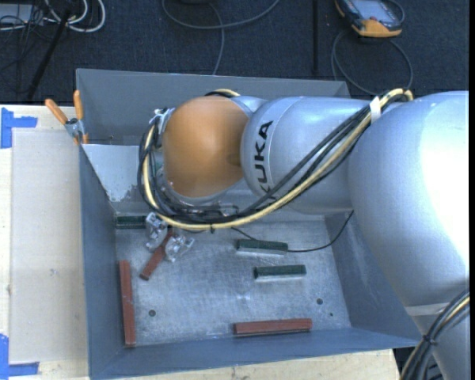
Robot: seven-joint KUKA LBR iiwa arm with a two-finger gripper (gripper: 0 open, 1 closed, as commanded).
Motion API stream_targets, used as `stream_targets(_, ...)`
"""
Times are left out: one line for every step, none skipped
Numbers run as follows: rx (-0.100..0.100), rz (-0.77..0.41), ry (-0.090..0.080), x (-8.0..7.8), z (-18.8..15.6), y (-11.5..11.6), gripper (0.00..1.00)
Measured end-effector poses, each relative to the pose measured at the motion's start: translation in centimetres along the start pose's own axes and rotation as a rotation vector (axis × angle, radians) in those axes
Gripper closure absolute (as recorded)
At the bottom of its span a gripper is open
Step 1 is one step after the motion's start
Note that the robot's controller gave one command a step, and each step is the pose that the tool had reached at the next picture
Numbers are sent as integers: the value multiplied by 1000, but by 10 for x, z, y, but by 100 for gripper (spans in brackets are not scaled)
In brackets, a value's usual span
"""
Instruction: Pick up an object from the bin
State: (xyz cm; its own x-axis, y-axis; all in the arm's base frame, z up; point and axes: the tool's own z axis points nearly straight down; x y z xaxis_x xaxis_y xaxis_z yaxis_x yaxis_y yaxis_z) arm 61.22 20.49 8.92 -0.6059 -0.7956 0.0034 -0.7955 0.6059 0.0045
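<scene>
My tool [166, 240] sits low in the left part of the bin [332, 291], right at the upper end of a short tilted brown stick [151, 265]. I can't tell how far it's open or whether it grips.

Bright light; sheen on arm [317, 157]; shadow beneath on bin [214, 295] floor.

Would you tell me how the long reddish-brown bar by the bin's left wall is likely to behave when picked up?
The reddish-brown bar looks straight and flat-sided, so it is probably stiff and unlikely to roll. Long and thin, it would likely tilt if gripped near an end. It lies close to the bin's left wall, which may crowd a grasp.
</scene>
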Motion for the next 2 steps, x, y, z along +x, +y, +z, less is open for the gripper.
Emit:
stream_targets(0,1,1,0,-23,0,100)
stream_targets(4,2,-5,-1,-41,0,100)
